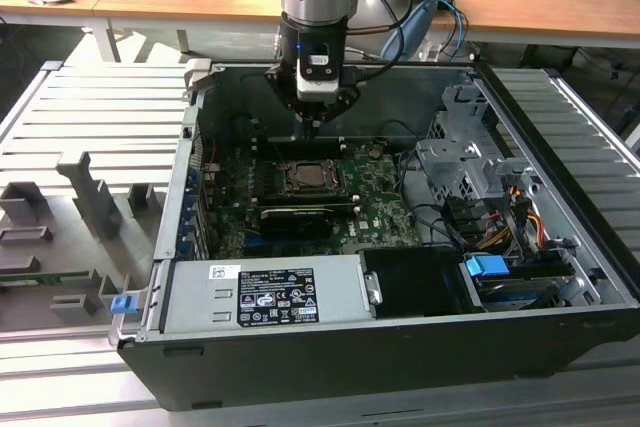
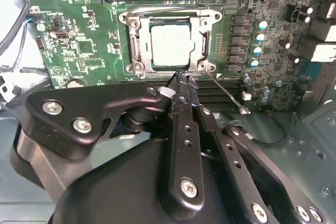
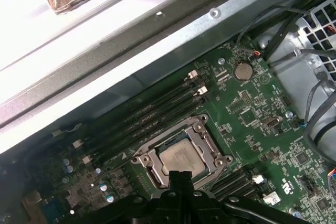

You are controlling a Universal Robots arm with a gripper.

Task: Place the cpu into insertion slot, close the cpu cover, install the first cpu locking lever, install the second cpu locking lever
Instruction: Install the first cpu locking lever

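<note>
Though partly behind end effector (image 2: 181, 80), cpu cover (image 2: 202, 38)

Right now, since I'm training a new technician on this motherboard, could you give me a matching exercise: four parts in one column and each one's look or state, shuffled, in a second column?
Things:
1. cpu
2. cpu cover
3. locking lever
4. coin cell battery

States:
A. round and silvery, sitting on the green board
B. thin rod sticking out at an angle, near the gripper
C. pale square face showing through a window
D. silvery frame lying flat around the chip

Pairs: 1-C; 2-D; 3-B; 4-A
</note>
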